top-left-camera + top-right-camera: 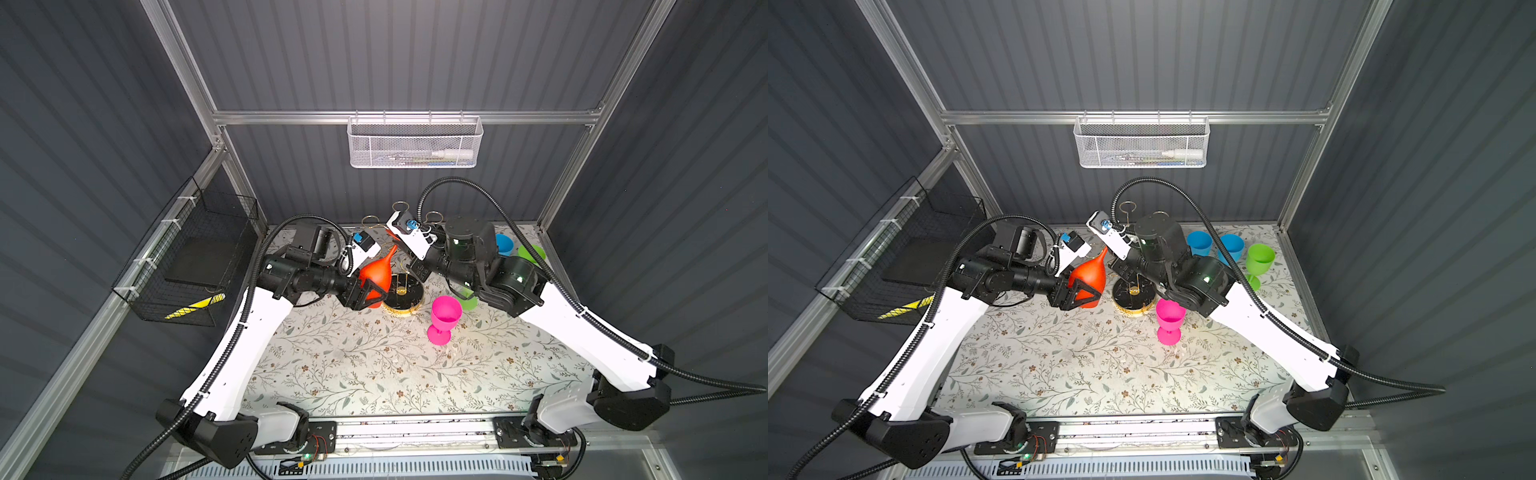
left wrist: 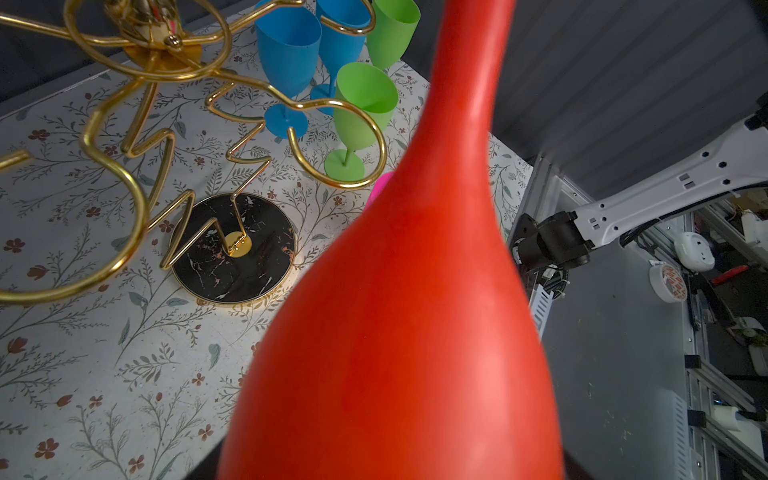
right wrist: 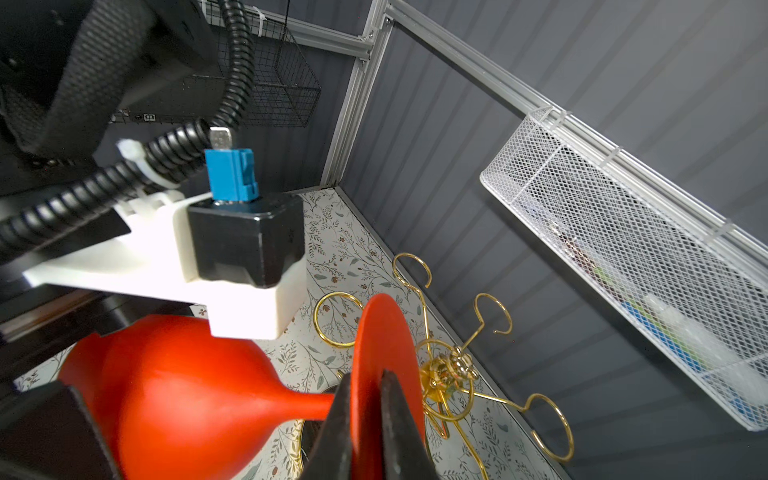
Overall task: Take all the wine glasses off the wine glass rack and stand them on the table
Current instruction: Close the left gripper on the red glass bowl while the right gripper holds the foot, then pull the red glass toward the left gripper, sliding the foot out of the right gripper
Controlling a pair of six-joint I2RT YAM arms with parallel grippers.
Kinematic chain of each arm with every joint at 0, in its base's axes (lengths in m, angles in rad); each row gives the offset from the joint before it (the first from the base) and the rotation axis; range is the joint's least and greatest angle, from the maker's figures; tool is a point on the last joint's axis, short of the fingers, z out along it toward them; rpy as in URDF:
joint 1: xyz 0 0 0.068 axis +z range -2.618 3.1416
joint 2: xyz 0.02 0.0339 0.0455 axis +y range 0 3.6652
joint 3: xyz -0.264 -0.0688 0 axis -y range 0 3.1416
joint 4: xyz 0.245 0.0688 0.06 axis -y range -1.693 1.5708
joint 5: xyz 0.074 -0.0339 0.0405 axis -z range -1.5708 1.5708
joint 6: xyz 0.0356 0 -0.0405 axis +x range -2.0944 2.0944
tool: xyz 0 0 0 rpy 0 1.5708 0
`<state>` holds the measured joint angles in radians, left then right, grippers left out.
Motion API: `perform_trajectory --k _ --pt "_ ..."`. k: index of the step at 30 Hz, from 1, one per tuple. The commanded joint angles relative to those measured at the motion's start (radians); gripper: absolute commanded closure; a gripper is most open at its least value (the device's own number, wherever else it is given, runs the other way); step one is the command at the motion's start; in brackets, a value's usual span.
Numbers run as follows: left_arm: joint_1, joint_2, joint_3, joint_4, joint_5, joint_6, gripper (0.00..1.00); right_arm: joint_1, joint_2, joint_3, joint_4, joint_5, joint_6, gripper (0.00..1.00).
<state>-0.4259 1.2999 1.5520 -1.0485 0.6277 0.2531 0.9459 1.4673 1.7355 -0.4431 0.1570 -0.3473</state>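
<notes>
Nearest, right of centre in both top views, a pink glass (image 1: 444,313) stands upright on the floral table (image 1: 353,374). Behind it at mid-frame the red wine glass (image 1: 376,272) hangs tilted, stem slanting to the upper right, just left of the black round base of the wine glass rack (image 1: 411,293); the left gripper (image 1: 368,293) is closed around its bowl and the right gripper (image 3: 365,401) is pinched on the rim of its foot, beside the rack's gold hub. Farther back, at the table's upper right, stand blue glasses (image 1: 1200,243) and two green glasses (image 1: 1259,257).
</notes>
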Motion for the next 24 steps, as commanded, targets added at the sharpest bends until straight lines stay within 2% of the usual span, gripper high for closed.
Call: perform_trajectory --k 1,7,11,17,24 --pt "-0.002 -0.036 -0.008 0.028 0.012 0.043 0.34 -0.012 -0.01 0.029 0.026 0.012 0.064 1.0" --pt "-0.002 -0.108 -0.081 0.165 -0.024 0.039 0.24 -0.04 -0.031 0.014 0.033 0.036 0.141 1.0" --pt "0.0 -0.205 -0.204 0.328 0.023 0.05 0.17 -0.076 -0.064 -0.04 0.049 0.029 0.207 1.0" --pt "0.0 -0.354 -0.371 0.588 0.004 0.04 0.09 -0.143 -0.126 -0.129 0.101 -0.03 0.312 1.0" --pt "-0.001 -0.422 -0.453 0.725 -0.064 0.02 0.07 -0.23 -0.203 -0.23 0.153 -0.124 0.412 1.0"
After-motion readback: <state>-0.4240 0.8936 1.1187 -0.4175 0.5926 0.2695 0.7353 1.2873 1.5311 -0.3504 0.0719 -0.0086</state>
